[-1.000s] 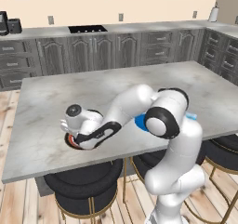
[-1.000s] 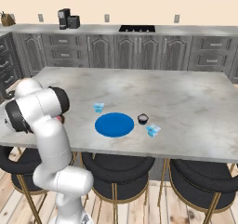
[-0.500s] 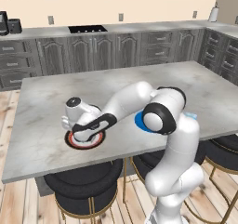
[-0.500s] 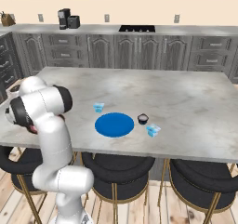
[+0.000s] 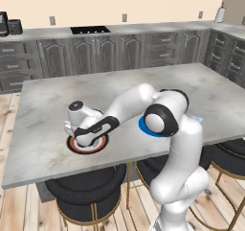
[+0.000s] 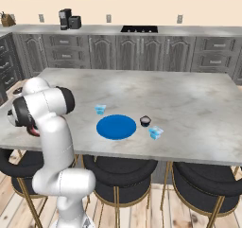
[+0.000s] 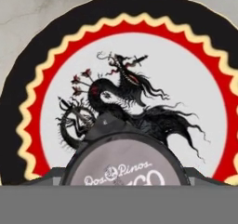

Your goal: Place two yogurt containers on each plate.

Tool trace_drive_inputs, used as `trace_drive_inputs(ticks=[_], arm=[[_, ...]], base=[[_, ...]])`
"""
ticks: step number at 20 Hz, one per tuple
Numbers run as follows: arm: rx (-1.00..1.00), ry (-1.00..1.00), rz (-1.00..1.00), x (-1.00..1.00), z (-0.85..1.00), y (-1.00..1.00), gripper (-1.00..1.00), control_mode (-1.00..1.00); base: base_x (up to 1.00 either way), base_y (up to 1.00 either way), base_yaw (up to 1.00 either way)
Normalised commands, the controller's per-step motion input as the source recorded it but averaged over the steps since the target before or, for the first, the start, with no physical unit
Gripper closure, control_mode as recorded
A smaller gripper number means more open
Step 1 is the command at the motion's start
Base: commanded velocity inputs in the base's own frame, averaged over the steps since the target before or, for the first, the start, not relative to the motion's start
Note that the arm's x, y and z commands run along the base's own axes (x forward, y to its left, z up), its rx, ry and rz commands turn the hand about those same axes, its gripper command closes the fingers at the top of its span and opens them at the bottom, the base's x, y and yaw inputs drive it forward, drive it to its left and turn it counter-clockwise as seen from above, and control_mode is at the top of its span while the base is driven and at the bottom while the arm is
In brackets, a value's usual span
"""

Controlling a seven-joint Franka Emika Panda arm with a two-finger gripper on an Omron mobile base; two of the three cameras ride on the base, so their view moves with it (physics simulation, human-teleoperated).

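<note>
My gripper (image 5: 89, 138) hangs low over the plate with the red-orange rim (image 5: 76, 147) near the island's left front edge. It is shut on a dark round yogurt container (image 7: 123, 165), whose grey printed lid sits between the two dark fingertips (image 7: 50, 176). Close below lies the plate's white ring (image 7: 190, 83) with its black dragon pattern. The plain blue plate (image 6: 116, 127) lies bare at mid-counter. Beside it stand another dark yogurt tub (image 6: 145, 121) and two pale blue boxy ones (image 6: 99, 109) (image 6: 155, 132).
The island's front edge (image 5: 72, 170) runs just below the patterned plate, with black stools (image 5: 88, 191) under it. My own arm (image 5: 134, 100) stretches across the counter from the blue plate's side. Cabinets and a stovetop (image 5: 90, 29) line the back wall.
The hand has shifted slightly and settled lower over the patterned plate, with the dark tub still in its grip. The tubs by the blue plate have not moved.
</note>
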Motion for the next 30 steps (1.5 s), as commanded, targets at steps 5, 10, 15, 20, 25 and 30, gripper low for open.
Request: trace_drive_inputs(ticks=[5, 10, 15, 20, 25, 30], arm=[[-0.01, 0.02, 0.00, 0.12, -0.12, 0.00, 1.00, -1.00], [-0.01, 0.02, 0.00, 0.10, -0.09, 0.00, 1.00, -1.00], [0.00, 0.03, 0.00, 0.10, -0.07, 0.00, 1.00, -1.00], [0.00, 0.04, 0.00, 0.03, -0.08, 0.00, -1.00, -1.00], [-0.02, 0.04, 0.00, 0.00, 0.00, -0.03, -1.00, -1.00], [0.00, 0.01, 0.00, -0.01, 0.00, -0.02, -1.00, -1.00]], base=[[0.00, 0.00, 0.00], [0.00, 0.00, 0.00], [0.00, 0.00, 0.00], [0.00, 0.00, 0.00], [0.00, 0.00, 0.00], [0.00, 0.00, 0.00]])
